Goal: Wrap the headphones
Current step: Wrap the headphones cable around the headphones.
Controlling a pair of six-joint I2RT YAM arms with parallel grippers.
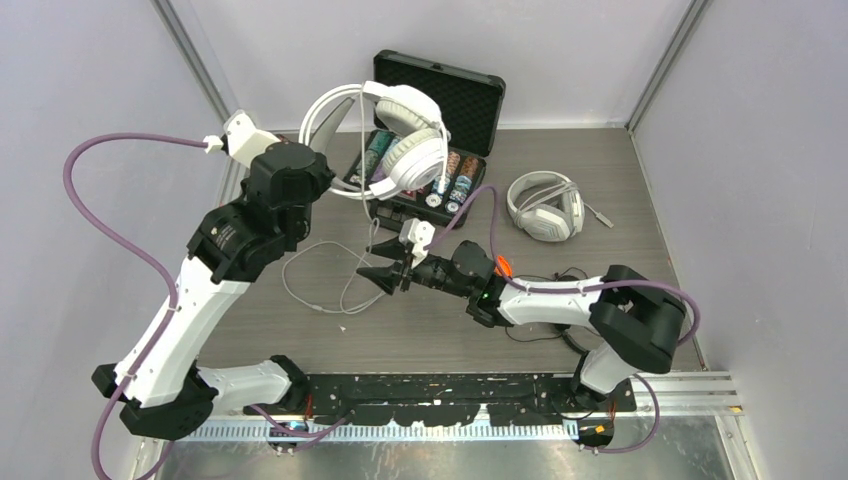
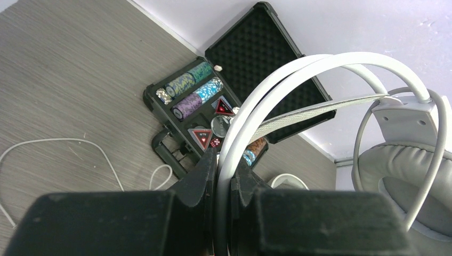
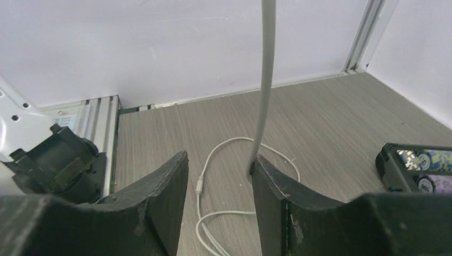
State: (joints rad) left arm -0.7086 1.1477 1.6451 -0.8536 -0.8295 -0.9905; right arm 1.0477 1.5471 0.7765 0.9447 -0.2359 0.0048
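Note:
A large white pair of headphones hangs in the air over the case, with my left gripper shut on its headband. In the left wrist view the jaws pinch the white band, and a grey ear cup hangs at the right. The pair's white cable drops straight down and touches the inner tip of one finger of my right gripper. That gripper is open, well above the table. The rest of the cable lies looped on the table. A second white pair lies at the back right.
An open black case with poker chips stands at the back middle, under the raised headphones. A thin black cable runs on the table beside my right arm. Walls close in the table on three sides.

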